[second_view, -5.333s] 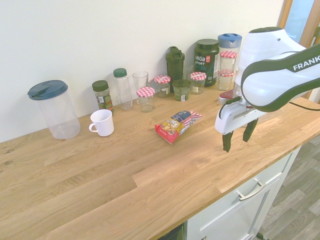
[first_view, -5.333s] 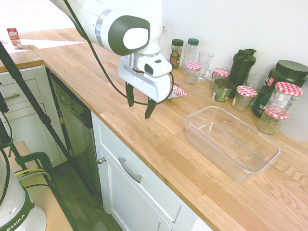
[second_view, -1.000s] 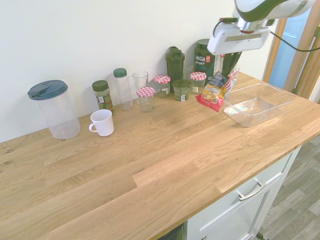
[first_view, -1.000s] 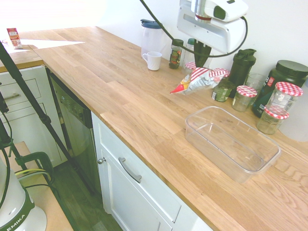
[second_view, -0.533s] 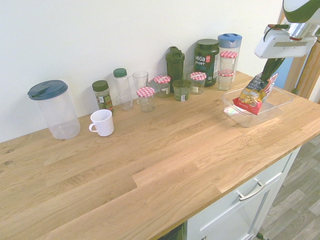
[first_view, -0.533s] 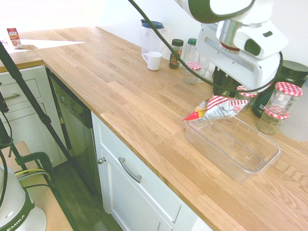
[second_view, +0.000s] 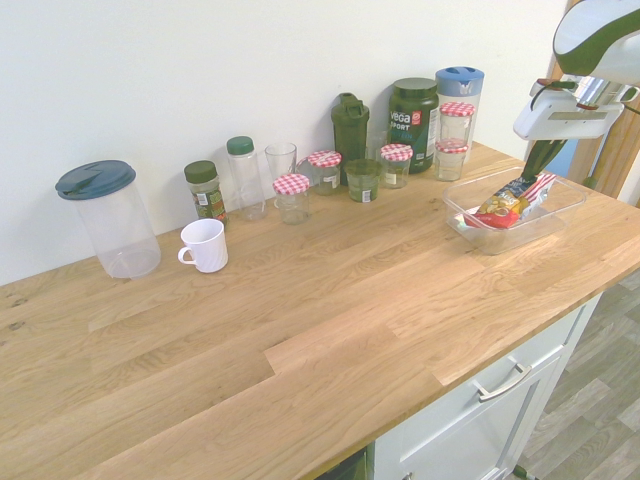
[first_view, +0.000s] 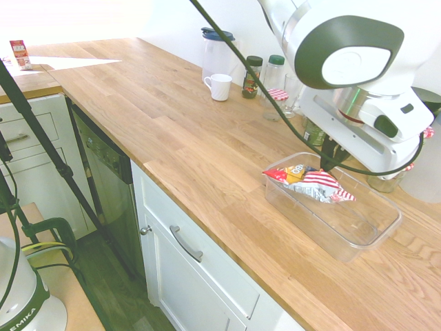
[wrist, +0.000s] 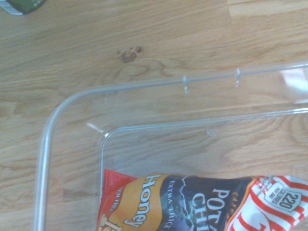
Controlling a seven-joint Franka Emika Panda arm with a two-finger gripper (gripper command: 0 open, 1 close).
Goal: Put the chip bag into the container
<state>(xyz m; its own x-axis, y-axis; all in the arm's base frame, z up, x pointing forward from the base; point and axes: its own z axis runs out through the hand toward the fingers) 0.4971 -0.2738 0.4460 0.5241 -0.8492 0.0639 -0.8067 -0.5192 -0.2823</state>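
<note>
The chip bag is held at the container's rim now, at the right of the first exterior view, its red end pointing to the tub's near-left corner and its striped end toward the middle. The gripper hangs right over it at the right edge of the second exterior view, low enough that the bag can settle instead of bouncing out. The fingers are shut, pinching the striped end. In the wrist view the bag's print fills the lower frame with the clear rim curving round it. The tub lies close to the jars at the wall.
</note>
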